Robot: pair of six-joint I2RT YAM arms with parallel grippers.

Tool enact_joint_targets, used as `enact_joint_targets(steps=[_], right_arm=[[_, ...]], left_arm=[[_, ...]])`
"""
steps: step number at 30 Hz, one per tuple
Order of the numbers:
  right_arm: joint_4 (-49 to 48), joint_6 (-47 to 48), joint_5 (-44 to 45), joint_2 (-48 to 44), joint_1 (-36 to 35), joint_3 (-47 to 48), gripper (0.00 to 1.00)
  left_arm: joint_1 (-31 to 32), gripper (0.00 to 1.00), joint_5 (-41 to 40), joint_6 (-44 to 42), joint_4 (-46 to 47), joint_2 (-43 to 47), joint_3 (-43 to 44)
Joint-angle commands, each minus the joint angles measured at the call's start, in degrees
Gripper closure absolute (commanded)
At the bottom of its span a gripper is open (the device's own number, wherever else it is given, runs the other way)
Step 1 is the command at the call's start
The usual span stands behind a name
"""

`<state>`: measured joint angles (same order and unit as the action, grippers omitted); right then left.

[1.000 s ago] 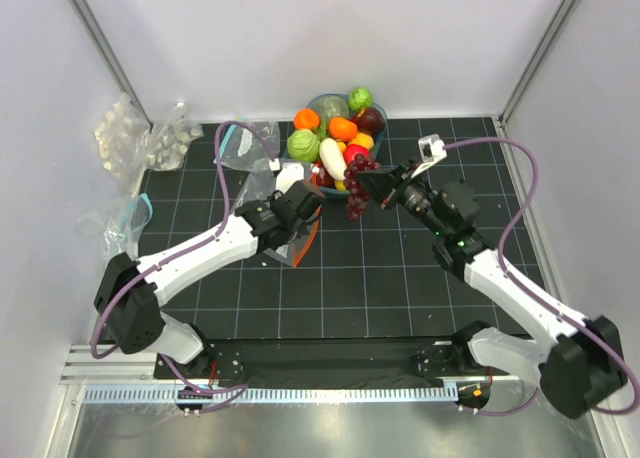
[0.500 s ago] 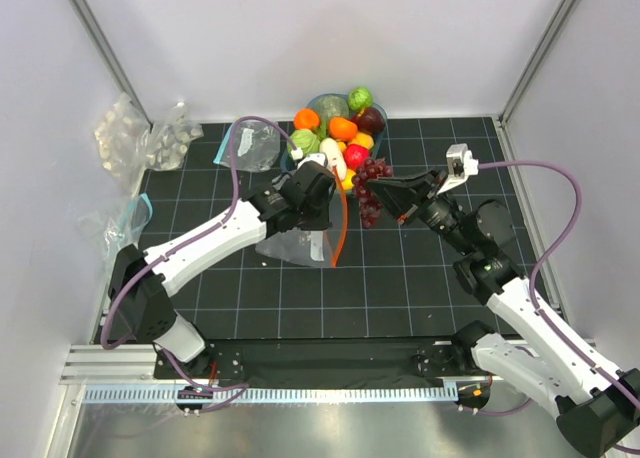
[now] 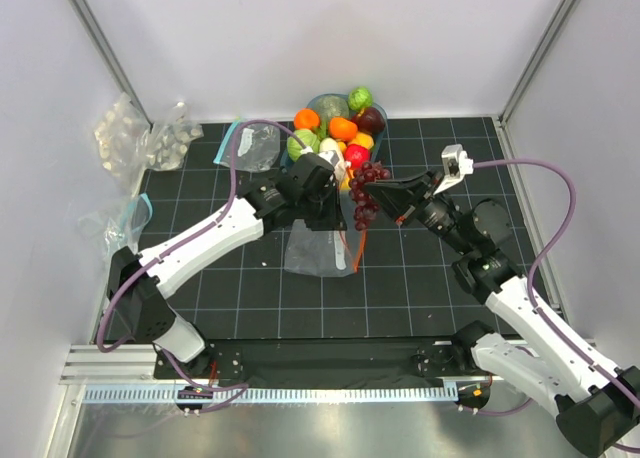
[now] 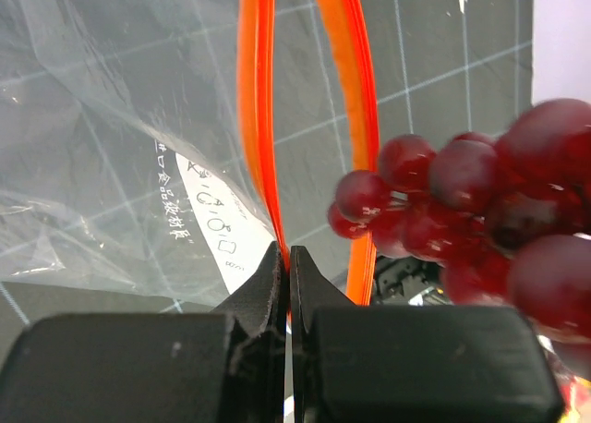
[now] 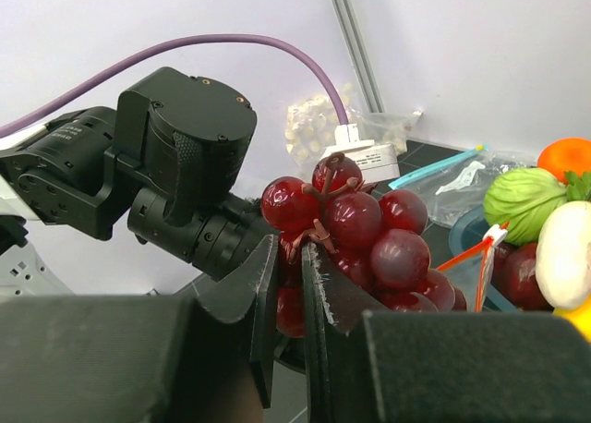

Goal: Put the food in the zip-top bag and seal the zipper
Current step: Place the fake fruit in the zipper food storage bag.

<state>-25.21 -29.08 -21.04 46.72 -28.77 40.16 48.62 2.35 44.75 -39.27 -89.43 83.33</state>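
My left gripper (image 3: pixel 338 210) is shut on the orange-red zipper (image 4: pixel 261 137) of the clear zip-top bag (image 3: pixel 318 248) and holds the bag's mouth open above the mat. The bag hangs below it, and its mouth shows as two orange strips in the left wrist view. My right gripper (image 3: pixel 382 192) is shut on the purple grapes (image 3: pixel 366 190), held in the air right beside the bag's mouth. The grapes also show in the right wrist view (image 5: pixel 369 238) and the left wrist view (image 4: pixel 471 211). The rest of the food (image 3: pixel 340 128) lies piled in a blue bowl behind.
The blue bowl (image 3: pixel 316 105) stands at the back centre. A clear bag with a teal strip (image 3: pixel 250 143) lies left of it, another (image 3: pixel 125 223) at the left edge. Crinkled clear bags (image 3: pixel 140 133) sit at the back left. White walls enclose the black gridded mat (image 3: pixel 400 288).
My left gripper has carried the bag right and forward, its mouth now under the grapes. My right gripper has lifted the grapes and moved them slightly right and toward the front.
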Motion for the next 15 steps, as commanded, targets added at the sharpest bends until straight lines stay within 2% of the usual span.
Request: enact_joint_targets(steps=[1, 7, 15], right_arm=[[-4.32, -1.15, -1.46, 0.12, -0.23, 0.71, 0.91], [-7.04, -3.08, -2.16, 2.58, -0.14, -0.08, 0.91], [-9.68, -3.97, 0.29, 6.01, -0.14, -1.93, 0.92]], left_arm=[[-0.11, 1.00, 4.50, 0.77, 2.44, 1.10, 2.89], [-0.11, 1.00, 7.14, 1.22, 4.72, 0.66, 3.07], [-0.19, 0.99, 5.74, 0.60, 5.86, 4.78, -0.17]])
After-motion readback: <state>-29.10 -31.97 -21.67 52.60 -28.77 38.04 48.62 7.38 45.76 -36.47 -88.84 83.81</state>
